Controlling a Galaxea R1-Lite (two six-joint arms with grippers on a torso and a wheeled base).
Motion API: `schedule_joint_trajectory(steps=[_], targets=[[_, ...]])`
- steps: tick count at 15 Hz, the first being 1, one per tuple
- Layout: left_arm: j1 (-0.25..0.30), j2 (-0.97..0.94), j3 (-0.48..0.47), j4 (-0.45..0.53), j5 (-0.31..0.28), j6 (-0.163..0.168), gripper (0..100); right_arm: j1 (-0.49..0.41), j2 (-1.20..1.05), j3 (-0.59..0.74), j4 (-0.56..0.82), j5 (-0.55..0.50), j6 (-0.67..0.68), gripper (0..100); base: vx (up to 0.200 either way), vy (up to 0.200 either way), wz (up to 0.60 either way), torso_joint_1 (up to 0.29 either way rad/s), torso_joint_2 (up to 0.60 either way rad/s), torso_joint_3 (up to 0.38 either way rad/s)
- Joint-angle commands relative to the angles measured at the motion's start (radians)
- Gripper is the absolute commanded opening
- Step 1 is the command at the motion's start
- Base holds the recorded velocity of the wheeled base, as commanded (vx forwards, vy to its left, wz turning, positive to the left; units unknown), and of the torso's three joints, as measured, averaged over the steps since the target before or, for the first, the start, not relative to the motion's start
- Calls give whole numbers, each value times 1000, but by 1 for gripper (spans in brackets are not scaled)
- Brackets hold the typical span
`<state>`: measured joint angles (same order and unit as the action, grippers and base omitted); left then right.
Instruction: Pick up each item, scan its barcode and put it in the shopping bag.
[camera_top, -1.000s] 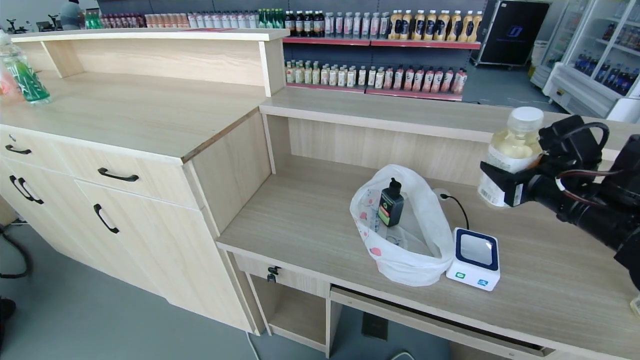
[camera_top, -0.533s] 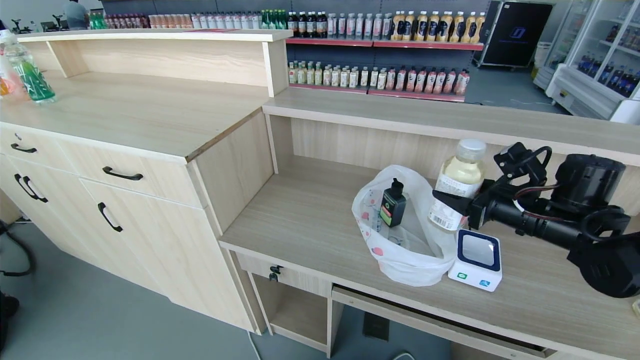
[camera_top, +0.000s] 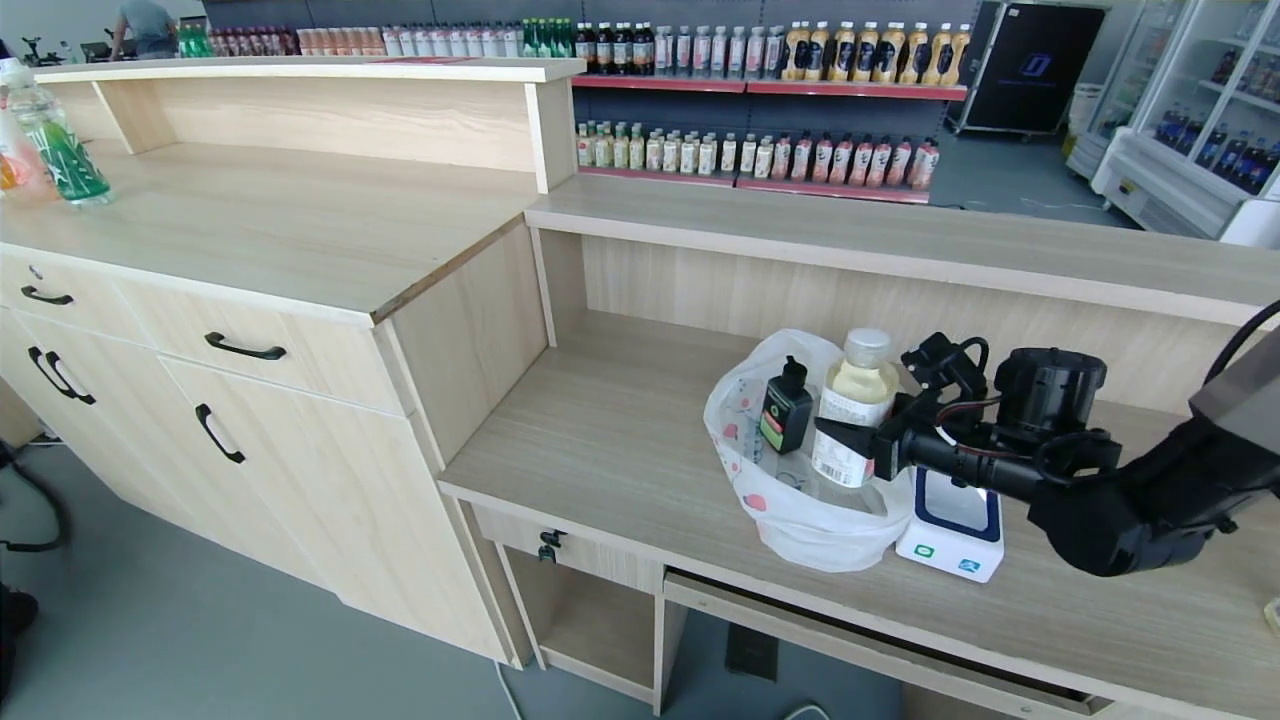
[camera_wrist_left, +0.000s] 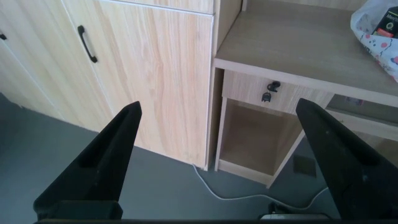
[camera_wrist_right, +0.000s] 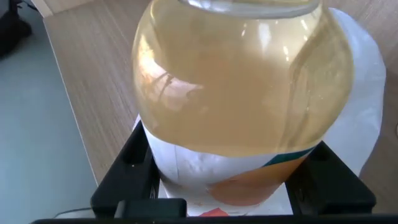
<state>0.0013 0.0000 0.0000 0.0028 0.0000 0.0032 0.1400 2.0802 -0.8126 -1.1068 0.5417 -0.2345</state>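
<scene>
While busy on the right, leaves a green bottle (camera_top: 60, 150) standing on the high counter (camera_top: 280, 220) at far left, well apart from the bag, probably an item not yet picked. Hangs the left gripper (camera_wrist_left: 217, 103) low before the cabinet doors (camera_wrist_left: 155, 74), fingers spread wide on nothing, seemingly parked out of the way. Farther right, finds the shopping bag (camera_top: 800, 530) open on the lower desk (camera_top: 600, 440), with a dark bottle (camera_top: 785, 408) upright inside. Holds the pale juice bottle (camera_top: 852, 405) upright in the right gripper (camera_top: 860, 445), clenched about the label, at the bag's mouth just beside the dark bottle, likely so as to set it down standing. Cannot tell whether it touches the bag's bottom. Risks nudging the dark bottle or snagging the thin rim. Reaches in across the scanner (camera_top: 950, 525), just beside the bag and close under the forearm.
</scene>
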Motion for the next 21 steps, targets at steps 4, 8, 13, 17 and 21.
schedule_joint_trajectory(steps=[4, 8, 13, 17, 21], targets=[[0, 2, 0, -1, 0, 0, 100, 36, 112, -39, -34, 4, -2, 0, 0, 0, 0, 0, 0, 0], [0, 2, 0, 0, 0, 0, 100, 46, 173, -37, -85, 12, -9, 0, 0, 0, 0, 0, 0, 0], [0, 2, 0, -1, 0, 0, 100, 50, 230, -33, -119, 12, -52, 0, 0, 0, 0, 0, 0, 0], [0, 2, 0, -1, 0, 0, 100, 50, 253, -10, -154, 12, -98, 0, 0, 0, 0, 0, 0, 0], [0, 2, 0, -1, 0, 0, 100, 50, 248, -5, -150, 27, -117, 0, 0, 0, 0, 0, 0, 0]])
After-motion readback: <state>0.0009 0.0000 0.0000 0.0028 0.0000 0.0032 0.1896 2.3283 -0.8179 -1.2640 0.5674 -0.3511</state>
